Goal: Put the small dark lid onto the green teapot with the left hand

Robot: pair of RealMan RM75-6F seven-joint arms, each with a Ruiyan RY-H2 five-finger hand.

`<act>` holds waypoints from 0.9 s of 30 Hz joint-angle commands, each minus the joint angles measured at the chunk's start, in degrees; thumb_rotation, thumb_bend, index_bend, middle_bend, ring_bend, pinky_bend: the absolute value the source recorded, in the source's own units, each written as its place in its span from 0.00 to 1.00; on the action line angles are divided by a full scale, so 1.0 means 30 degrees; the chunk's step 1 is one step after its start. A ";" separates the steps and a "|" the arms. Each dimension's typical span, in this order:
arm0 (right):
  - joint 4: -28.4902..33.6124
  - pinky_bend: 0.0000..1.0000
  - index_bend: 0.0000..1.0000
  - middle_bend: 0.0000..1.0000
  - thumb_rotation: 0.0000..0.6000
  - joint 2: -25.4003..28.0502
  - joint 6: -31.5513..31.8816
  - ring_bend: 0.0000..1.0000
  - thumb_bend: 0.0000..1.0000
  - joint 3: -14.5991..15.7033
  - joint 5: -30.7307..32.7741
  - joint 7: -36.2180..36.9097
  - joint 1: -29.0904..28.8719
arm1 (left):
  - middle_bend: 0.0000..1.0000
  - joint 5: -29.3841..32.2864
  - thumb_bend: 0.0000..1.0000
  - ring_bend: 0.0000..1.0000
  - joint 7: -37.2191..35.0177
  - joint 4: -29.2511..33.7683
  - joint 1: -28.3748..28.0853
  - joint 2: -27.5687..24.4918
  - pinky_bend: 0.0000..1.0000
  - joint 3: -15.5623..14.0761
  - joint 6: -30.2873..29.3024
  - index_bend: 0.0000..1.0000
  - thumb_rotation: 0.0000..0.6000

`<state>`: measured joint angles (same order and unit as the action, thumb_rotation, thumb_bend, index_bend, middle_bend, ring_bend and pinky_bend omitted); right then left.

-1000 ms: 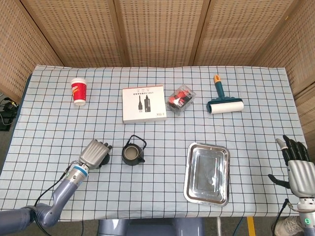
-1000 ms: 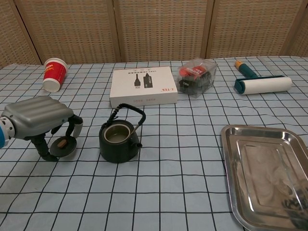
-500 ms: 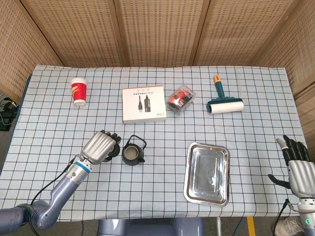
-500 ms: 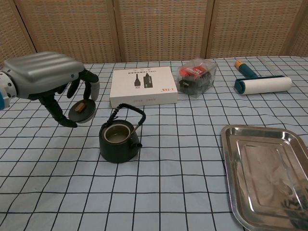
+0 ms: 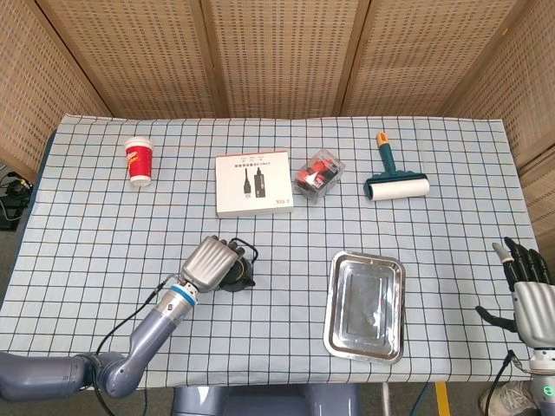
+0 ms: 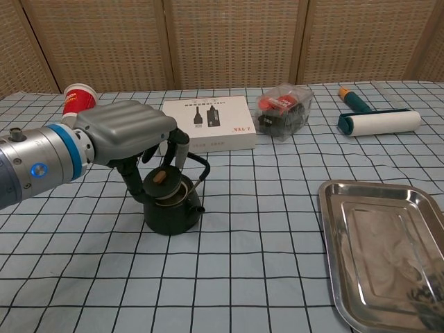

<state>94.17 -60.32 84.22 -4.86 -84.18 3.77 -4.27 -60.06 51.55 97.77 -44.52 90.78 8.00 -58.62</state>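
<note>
The dark green teapot [image 6: 172, 211] stands left of centre on the checked cloth, its wire handle upright. My left hand [image 6: 128, 132] hovers right over it and holds the small dark lid [image 6: 164, 181] with the brown knob, which sits at or just above the pot's opening. From the head view the left hand [image 5: 211, 262] hides part of the teapot [image 5: 245, 279]. Low at the right edge my right hand [image 5: 525, 293] is off the table, fingers spread and holding nothing.
A steel tray [image 6: 383, 243] lies right of the pot. Behind the pot are a white box [image 6: 207, 123], a red paper cup [image 6: 75, 102], a clear pack of red items [image 6: 283, 110] and a lint roller [image 6: 378, 118].
My left hand lifted the lid from the cloth, then carried it rightward and down over the teapot's mouth. The right hand stayed almost still.
</note>
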 commanded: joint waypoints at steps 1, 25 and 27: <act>0.0010 0.00 0.00 0.00 1.00 0.0045 0.0033 0.00 0.00 -0.0004 -0.0028 0.0075 0.0015 | 0.48 0.0419 0.04 0.53 0.0305 -0.0337 -0.0246 0.0408 0.54 -0.0111 -0.0205 0.52 1.00; 0.0077 0.00 0.00 0.00 1.00 0.0198 0.0108 0.00 0.00 -0.0023 -0.0089 0.0415 0.0055 | 0.00 0.0426 0.00 0.00 -0.1190 0.1001 -0.0622 -0.0655 0.11 -0.0140 -0.1012 0.01 1.00; 0.0095 0.00 0.00 0.00 1.00 0.0185 0.0120 0.00 0.00 -0.0012 -0.0117 0.0362 0.0056 | 0.00 -0.0009 0.00 0.00 -0.1577 0.1672 -0.0468 -0.1366 0.11 -0.0051 -0.1320 0.01 1.00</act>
<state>94.44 -59.76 84.57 -4.90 -84.52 4.86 -4.11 -58.80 47.96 101.06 -46.44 88.47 7.58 -61.54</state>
